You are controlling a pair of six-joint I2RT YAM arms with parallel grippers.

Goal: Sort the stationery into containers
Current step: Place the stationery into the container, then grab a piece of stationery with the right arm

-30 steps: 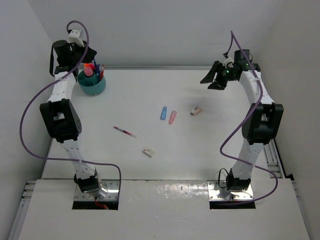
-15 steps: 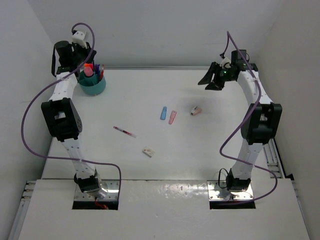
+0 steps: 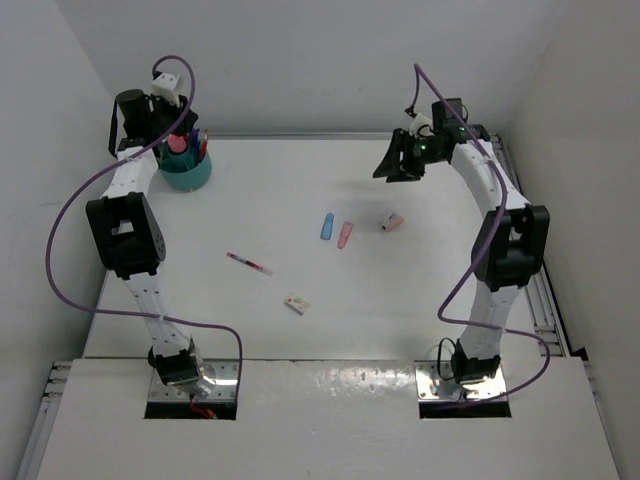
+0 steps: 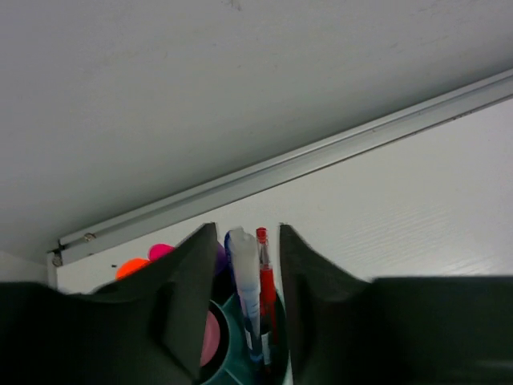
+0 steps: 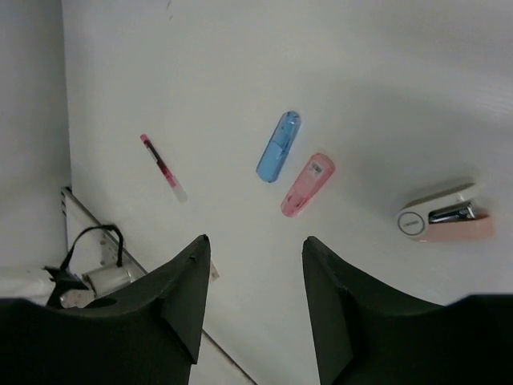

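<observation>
while the left gripper (image 4: 246, 234) stands slightly parted around a blue pen (image 4: 243, 273) in the teal cup (image 3: 190, 180), the right gripper (image 5: 255, 241), half open and empty, hangs nearer the blue eraser (image 5: 279, 146), which lies slantwise just ahead of its fingers.

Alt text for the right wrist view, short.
The right tool, its dark fingers parted and empty, hangs over a white table. Ahead lie a blue eraser and a pink eraser side by side, a thin red pen to their left and a small pink-and-white stapler to their right.
</observation>
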